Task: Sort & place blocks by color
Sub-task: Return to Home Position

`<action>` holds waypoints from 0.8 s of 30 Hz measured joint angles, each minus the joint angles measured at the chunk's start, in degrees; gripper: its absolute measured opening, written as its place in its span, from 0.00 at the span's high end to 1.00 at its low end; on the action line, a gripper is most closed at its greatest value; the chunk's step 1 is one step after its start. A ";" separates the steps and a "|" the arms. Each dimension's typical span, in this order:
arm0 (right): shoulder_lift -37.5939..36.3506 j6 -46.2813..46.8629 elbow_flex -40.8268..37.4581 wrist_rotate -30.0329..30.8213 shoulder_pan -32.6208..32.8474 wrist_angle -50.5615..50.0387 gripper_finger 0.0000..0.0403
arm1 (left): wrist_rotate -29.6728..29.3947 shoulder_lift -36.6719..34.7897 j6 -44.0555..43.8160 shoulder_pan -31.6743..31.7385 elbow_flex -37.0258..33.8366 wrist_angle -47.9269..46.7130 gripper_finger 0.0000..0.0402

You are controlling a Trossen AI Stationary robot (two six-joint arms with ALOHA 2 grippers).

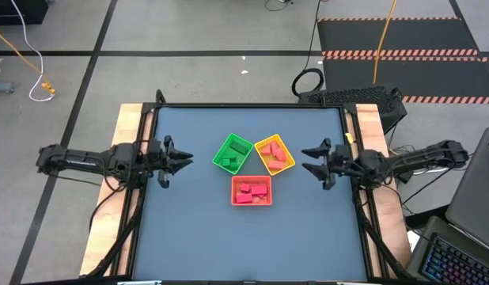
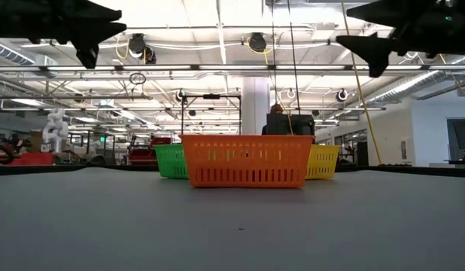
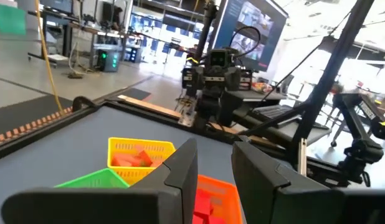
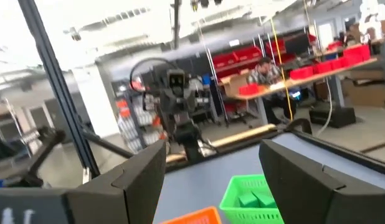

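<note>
Three mesh trays stand together at the table's middle. The green tray (image 1: 221, 158) holds green blocks (image 1: 236, 148). The yellow tray (image 1: 267, 143) holds salmon-orange blocks (image 1: 277, 157). The red tray (image 1: 252, 179), nearest the front edge, holds red blocks (image 1: 251, 192). My left gripper (image 1: 181, 161) hangs above the table left of the trays, mostly shut, with nothing between its fingers. My right gripper (image 1: 311, 161) hangs right of the trays, open and holding nothing too. Both point level toward the trays. The left wrist view shows orange blocks (image 3: 133, 159) and red blocks (image 3: 208, 202); the right wrist view shows green blocks (image 4: 255, 199).
Bare grey tabletop (image 1: 197, 229) lies all around the trays. Wooden side rails (image 1: 126, 127) run along the table's left and right edges. A keyboard (image 1: 351, 96) sits beyond the near right corner and a laptop (image 1: 466, 253) at the right. A person (image 4: 262, 73) sits far off in the room.
</note>
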 joint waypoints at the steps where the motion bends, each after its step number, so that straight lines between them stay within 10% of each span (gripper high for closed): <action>1: -1.11 0.00 -0.71 0.03 0.11 0.26 0.37 | -0.66 0.00 0.03 -0.46 0.00 -0.04 0.76; 24: -10.15 -5.82 -1.75 -0.01 0.20 -13.36 0.37 | -4.33 -4.65 1.79 -1.71 0.00 -8.39 0.76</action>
